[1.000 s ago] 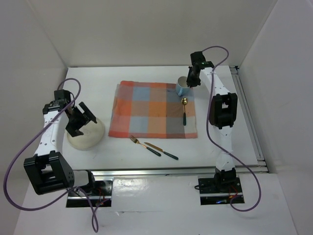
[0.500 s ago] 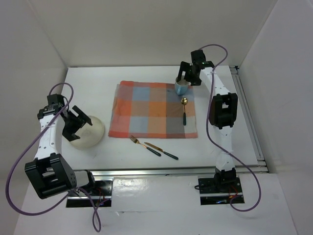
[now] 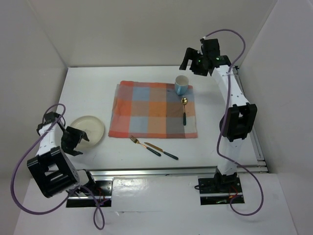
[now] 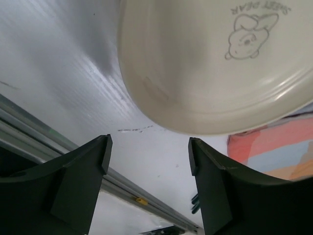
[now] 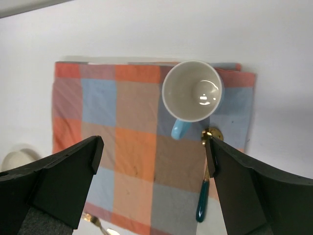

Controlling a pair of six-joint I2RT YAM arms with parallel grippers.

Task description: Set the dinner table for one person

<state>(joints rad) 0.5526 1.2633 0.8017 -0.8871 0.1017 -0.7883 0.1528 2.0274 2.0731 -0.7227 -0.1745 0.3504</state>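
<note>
On the white dinner table (image 3: pixel 93 85) lies an orange-and-grey checked mat (image 3: pixel 153 109). A blue mug (image 3: pixel 182 85) stands upright on its far right corner, handle toward me, and a gold spoon with a green handle (image 3: pixel 184 111) lies just in front of it. A cream plate (image 3: pixel 87 131) with a bear print (image 4: pixel 247 34) sits left of the mat. My left gripper (image 3: pixel 77 139) hovers open at the plate's near left rim, nothing between its fingers (image 4: pixel 83 186). Raised above and behind the mug (image 5: pixel 192 93), my right gripper (image 3: pixel 191 61) is open and empty.
A gold fork (image 3: pixel 138 142) and a knife (image 3: pixel 161 151), both green-handled, lie on the table in front of the mat. A metal rail (image 3: pixel 176 170) runs along the near edge. White walls enclose the table on three sides.
My right gripper opened, let go of the mug and rose back and away from it. My left gripper drew back from over the plate toward the near left, leaving the plate uncovered.
</note>
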